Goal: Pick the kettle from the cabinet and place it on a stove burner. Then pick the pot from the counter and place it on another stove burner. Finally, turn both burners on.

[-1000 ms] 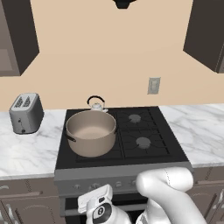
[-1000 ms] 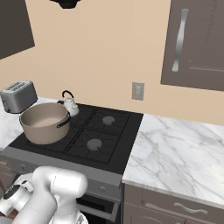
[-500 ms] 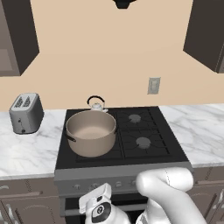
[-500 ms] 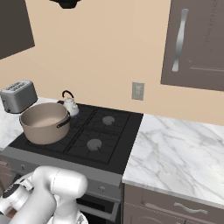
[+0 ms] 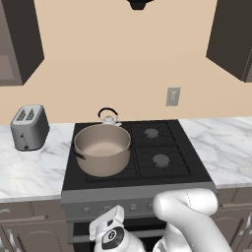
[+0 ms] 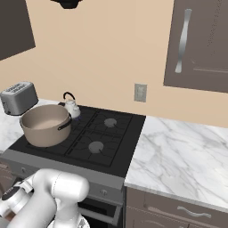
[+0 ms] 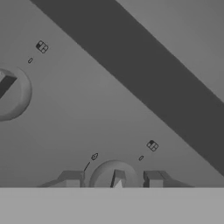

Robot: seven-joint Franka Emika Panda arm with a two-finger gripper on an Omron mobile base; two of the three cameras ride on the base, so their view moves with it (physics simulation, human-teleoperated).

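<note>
Tan-beige wide pot [image 5: 102,155] sits on the black cooktop's [image 5: 172,172] front-left burner, small silver dome kettle [image 5: 109,118] just behind it. In the hand view, the gripper [image 7: 113,179] straddles a round grey knob [image 7: 114,176], fingers [image 7: 71,178] apart on either side; whether they touch it, I cannot tell.

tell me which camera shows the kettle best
The right base view: the kettle stands clear behind the pot, with its body and black arched handle visible. In the left base view the kettle is partly hidden behind the pot's rim. The hand view faces the stove's front panel and a knob.
</note>
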